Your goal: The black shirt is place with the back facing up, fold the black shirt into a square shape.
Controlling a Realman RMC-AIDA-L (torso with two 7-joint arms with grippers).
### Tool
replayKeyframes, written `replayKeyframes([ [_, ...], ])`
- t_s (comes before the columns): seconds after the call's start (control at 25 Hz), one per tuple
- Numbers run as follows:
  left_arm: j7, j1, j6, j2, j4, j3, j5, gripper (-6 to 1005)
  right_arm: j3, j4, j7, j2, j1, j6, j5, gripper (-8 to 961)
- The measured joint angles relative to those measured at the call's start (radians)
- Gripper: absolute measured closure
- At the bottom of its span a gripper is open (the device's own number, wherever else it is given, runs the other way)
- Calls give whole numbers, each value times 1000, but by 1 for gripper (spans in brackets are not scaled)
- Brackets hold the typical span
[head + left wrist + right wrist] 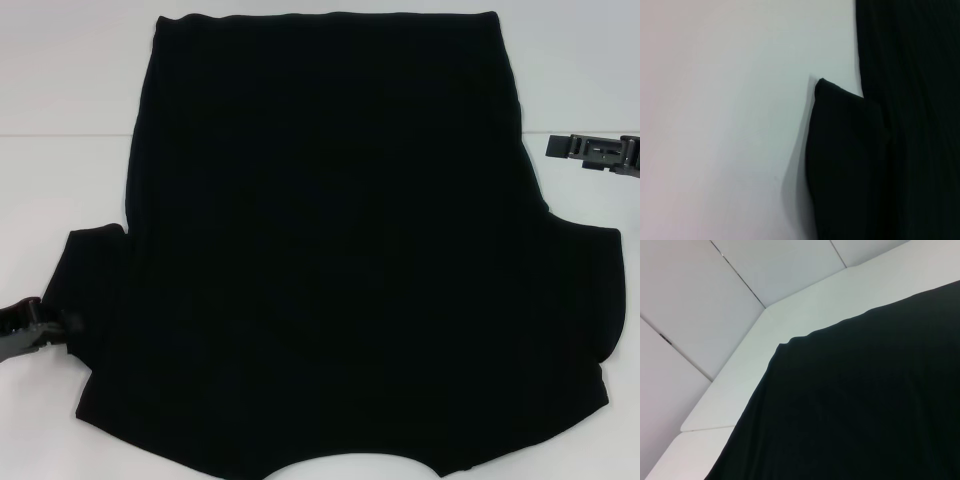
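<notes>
Black shirt (330, 250): flat, covering most of white desk (60, 80). Left gripper (45, 328): closing, still partly open, at left sleeve edge. Right gripper (560, 146): at desk's right edge, clear of cloth, fully open.

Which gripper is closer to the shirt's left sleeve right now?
Left. The left gripper sits at the edge of the black shirt's left sleeve; the right gripper hangs across the shirt, off its far right side.

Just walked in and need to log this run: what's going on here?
A two-armed robot is starting to fold a black shirt spread flat on a white table, collar toward the robot. The left gripper is at the edge of the shirt's left sleeve. The right gripper hovers beside the shirt's far right edge, not touching it. No fold shows yet.
</notes>
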Motion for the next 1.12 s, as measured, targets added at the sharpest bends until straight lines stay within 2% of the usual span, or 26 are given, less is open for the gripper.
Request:
replayKeyframes([
  [0.16,-2,-1,-2,0,0,1,0,781,0,-1,0,0,1,0,0,20],
  [0.4,3,-5,-4,1,0,0,-1,970,2,-3,1,0,1,0,0,21],
  [0.72,18,-5,2,12,14,-36,-7,1001,2,-4,1,0,1,0,0,22],
  [1.12,-2,-4,-20,43,87,-96,5,1000,2,-4,2,-1,2,3,-1,23],
])
